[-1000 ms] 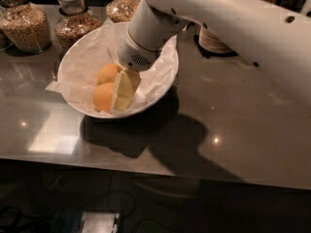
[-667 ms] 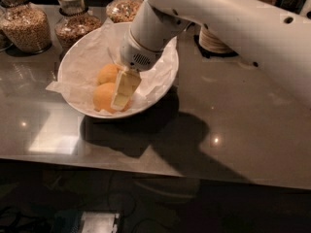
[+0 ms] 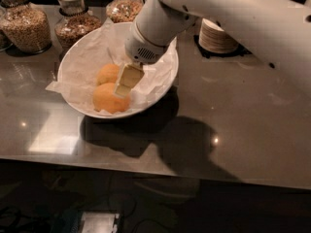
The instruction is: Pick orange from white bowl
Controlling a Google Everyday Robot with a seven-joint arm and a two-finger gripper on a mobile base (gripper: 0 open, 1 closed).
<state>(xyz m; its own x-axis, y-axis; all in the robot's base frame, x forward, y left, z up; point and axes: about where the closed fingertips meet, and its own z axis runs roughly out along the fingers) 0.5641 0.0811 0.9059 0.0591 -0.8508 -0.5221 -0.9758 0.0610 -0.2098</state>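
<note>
Oranges, two round ones, lie on crumpled white paper (image 3: 82,67) in the large, shallow, glossy white bowl (image 3: 167,76): the nearer orange (image 3: 109,100) at the front, the farther orange (image 3: 107,73) just behind it. The white arm's (image 3: 233,18) cream-coloured gripper (image 3: 124,85) reaches down into the bowl, its tip at the nearer orange's upper right side; it is not closed on the fruit, though whether it is parted cannot be told. The bowl stands on a glossy grey counter (image 3: 243,115), near glass jars of grain (image 3: 26,25)
</note>
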